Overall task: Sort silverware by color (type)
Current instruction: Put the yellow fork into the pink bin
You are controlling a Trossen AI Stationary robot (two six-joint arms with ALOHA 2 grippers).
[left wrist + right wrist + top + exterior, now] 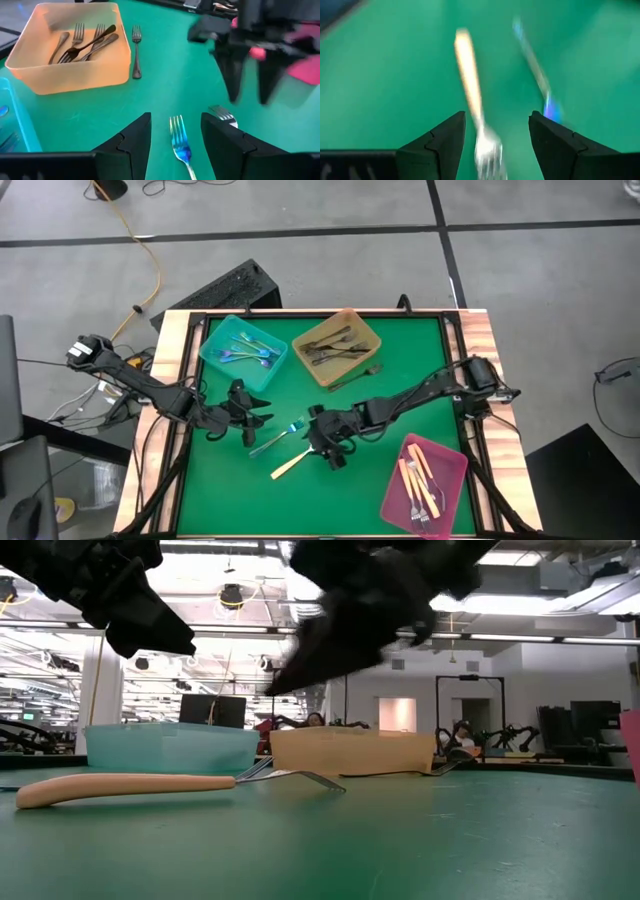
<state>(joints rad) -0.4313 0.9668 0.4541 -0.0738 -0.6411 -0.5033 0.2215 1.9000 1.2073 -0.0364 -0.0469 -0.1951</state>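
A cream-handled fork (290,465) and an iridescent blue fork (280,437) lie flat on the green table, mid-table. My left gripper (258,412) is open, just left of the blue fork; in its wrist view (175,120) the blue fork's tines (178,134) lie between the fingers, untouched. My right gripper (330,450) is open above the cream fork's tine end; in its wrist view (497,120) the cream fork (470,85) lies between the fingers, with the blue fork (535,65) beside it. Neither gripper holds anything.
Along the far side, a teal tray (243,350) holds blue utensils and an amber tray (336,345) holds dark grey ones. One dark grey fork (358,375) lies on the table beside the amber tray. The pink tray (425,480), near right, holds cream-handled utensils.
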